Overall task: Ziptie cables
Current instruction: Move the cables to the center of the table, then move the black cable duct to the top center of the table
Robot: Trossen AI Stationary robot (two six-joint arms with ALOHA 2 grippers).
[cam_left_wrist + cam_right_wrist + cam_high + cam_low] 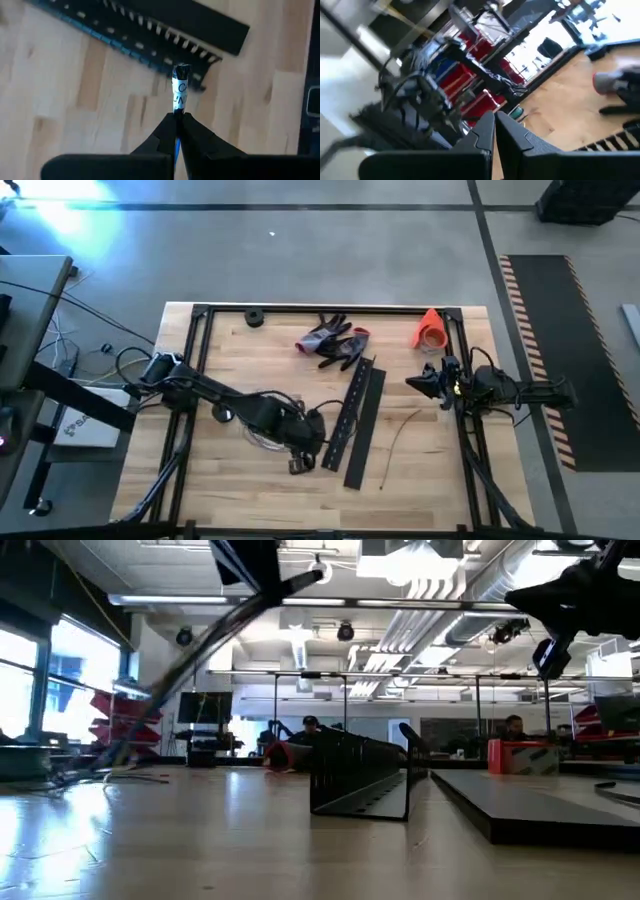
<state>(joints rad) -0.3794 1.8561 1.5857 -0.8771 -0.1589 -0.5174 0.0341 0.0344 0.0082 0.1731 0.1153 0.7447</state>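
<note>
Left wrist view showed the left tool [178, 116] pinched shut on a small labelled piece [179, 86], white and blue with a dark tip, standing up from between its fingers. I judged it a ziptie or a tagged wire end, but could not tell which. Just beyond the tool's tip lay the slotted strips [150, 27] on the desk [60, 80].

In the high view the left tool [303, 463] sat low over the desk, with the cables [262, 432] coiled loosely just behind it, partly under the arm. One thin reddish wire [396, 438] lay apart, on the far side of the strips [355, 420] from this tool. The right tool [420, 383] hovered well off, near the desk's right rail, close to an orange cone [430, 328] and the gloves [333, 341]; its fingers looked closed on nothing.

The step in hand seemed to be bringing the held piece to the bundle. To do it well, the grip should stay firm and low on the piece so it does not swivel, and the bundle should be gathered tight first, likely with the right tool's help, before anything is threaded round.
</note>
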